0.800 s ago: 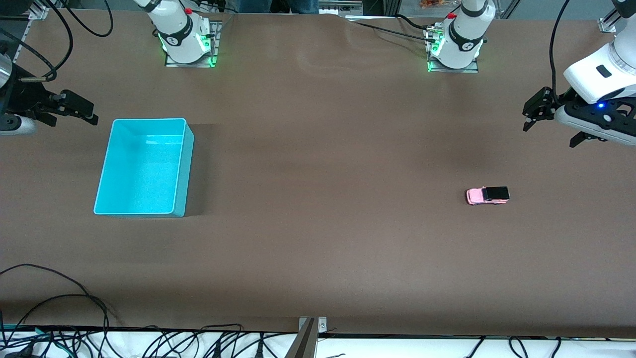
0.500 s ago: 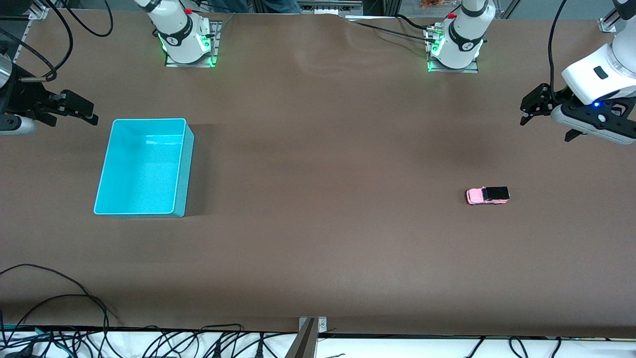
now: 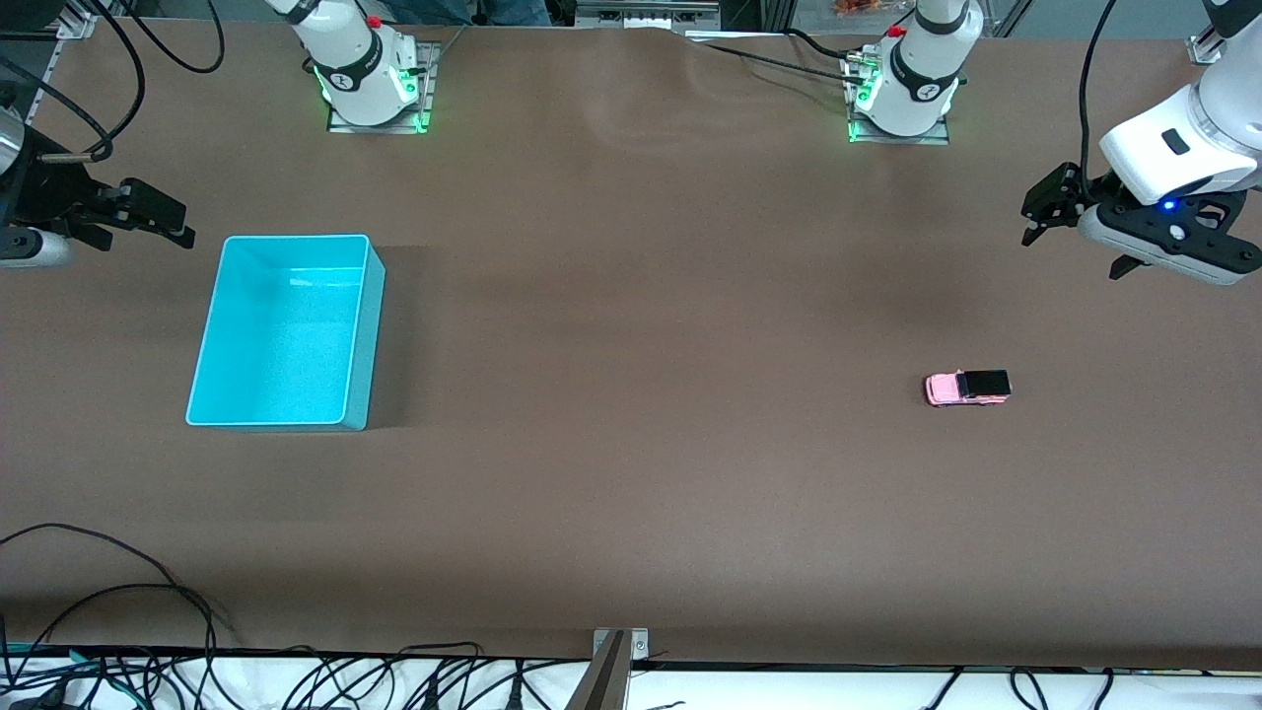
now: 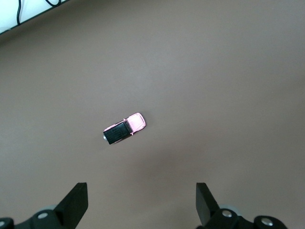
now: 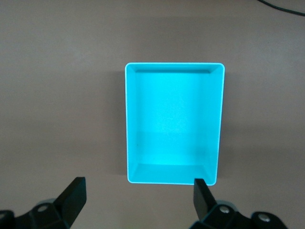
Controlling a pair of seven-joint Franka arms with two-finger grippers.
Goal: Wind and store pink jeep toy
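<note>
Front view showed the jeep [image 3: 967, 388] sitting on its wheels on the brown table [image 3: 631, 473], toward my left arm's end, well apart from the turquoise bin [image 3: 365, 325] at my right arm's end. My left gripper [image 3: 1043, 210] hung in the air over bare table near that end's edge, farther from the camera than the jeep and not touching it. My right gripper [image 3: 163, 219] hovered at the other edge, just beside the bin's corner. Left wrist view had my left gripper [image 4: 141, 205] with its fingers [image 4: 74, 204] spread wide and holding nothing, the jeep [image 4: 124, 129] lying on the table past them, its black roof uppermost. Right wrist view had my right gripper [image 5: 138, 200] likewise spread and holding nothing, looking down on the bin [image 5: 174, 179], whose inside held nothing.
</note>
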